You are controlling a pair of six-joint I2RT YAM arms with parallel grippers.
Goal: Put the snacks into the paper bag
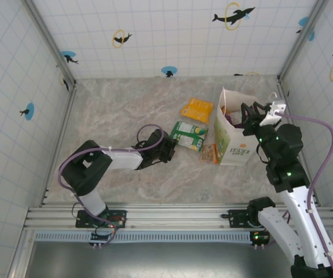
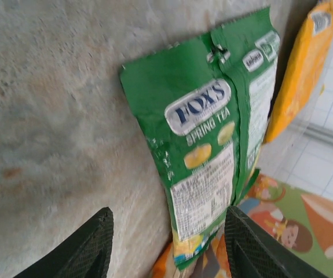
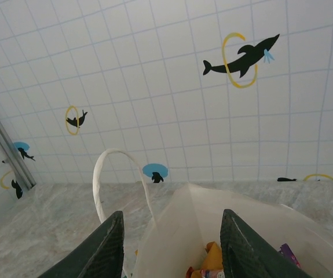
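Left pincer [image 2: 169,213] gapes just short of green packet [image 2: 204,145], seemingly apart.

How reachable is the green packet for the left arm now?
Probably yes: the left end effector is open and aimed at the green packet, with only bare table between. It lies flat, so pinching an edge may be tricky.

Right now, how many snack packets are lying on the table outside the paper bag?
3: an orange packet at the back, a green packet in front of the left gripper, and a small orange packet beside the paper bag. The bag may hide more.
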